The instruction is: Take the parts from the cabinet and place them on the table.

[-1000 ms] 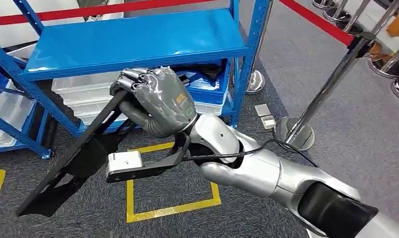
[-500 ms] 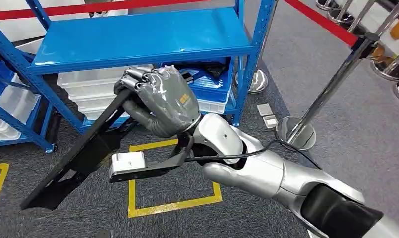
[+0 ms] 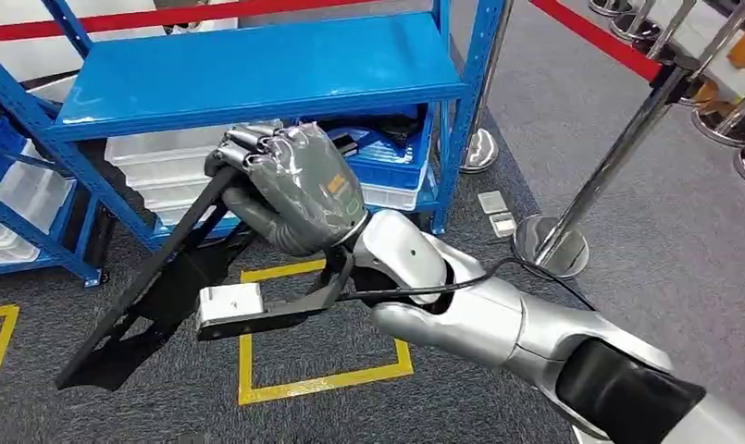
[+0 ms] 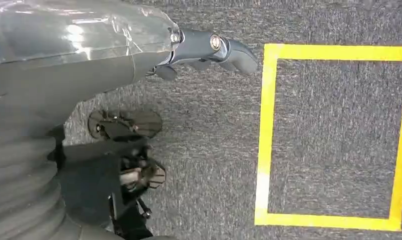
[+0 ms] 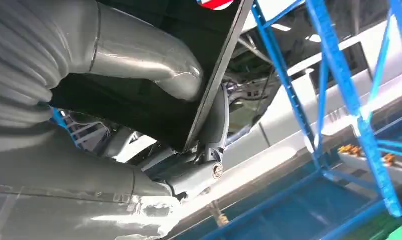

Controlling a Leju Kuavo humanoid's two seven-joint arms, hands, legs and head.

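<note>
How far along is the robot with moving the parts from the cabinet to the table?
Partway. The right hand grips a flat black part, clear of the blue cabinet and tilted over the floor. The left hand holds nothing. Still left: setting it on the table.

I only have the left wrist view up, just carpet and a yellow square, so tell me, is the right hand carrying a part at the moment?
Observer: Yes. In the head view the right hand grips the upper edge of a flat black panel.
Operator: How does the panel sit?
Observer: It slants down from the hand, its low end hanging over the grey carpet.
Operator: Where's the rack?
Observer: The blue shelf stands right behind the hand, with clear bins stacked under its top level.
Operator: Which side is the thumb on?
Observer: The right wrist view shows the thumb across the panel's dark face.
</note>
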